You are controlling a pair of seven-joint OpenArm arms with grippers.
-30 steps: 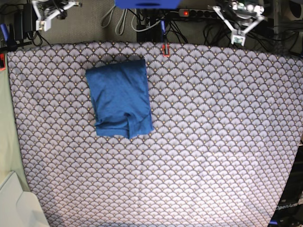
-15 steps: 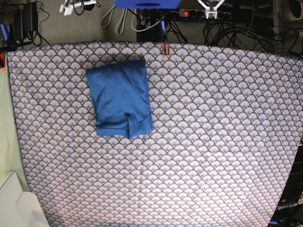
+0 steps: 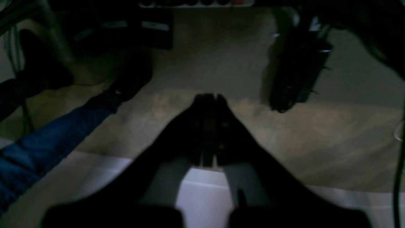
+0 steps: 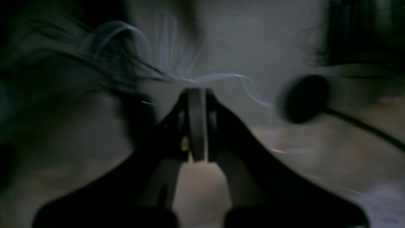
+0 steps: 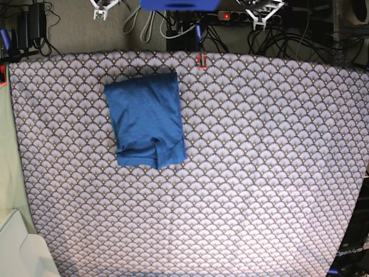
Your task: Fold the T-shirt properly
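Here we find the T-shirt (image 5: 147,118) lying as a compact blue rectangle on the far left part of the patterned surface (image 5: 259,173), apart from both arms. The left gripper (image 3: 209,98) and right gripper (image 4: 196,95) are pulled back past the far edge, fingers pressed together and empty. We judge folding essentially done; next we would only check the uneven near hem.

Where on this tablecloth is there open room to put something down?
The whole stretch of tablecloth right of the folded T-shirt is bare, and so is the wide band below the shirt to the near edge. A narrower bare strip runs left of it. Crowded: the cables on the floor behind the far edge.
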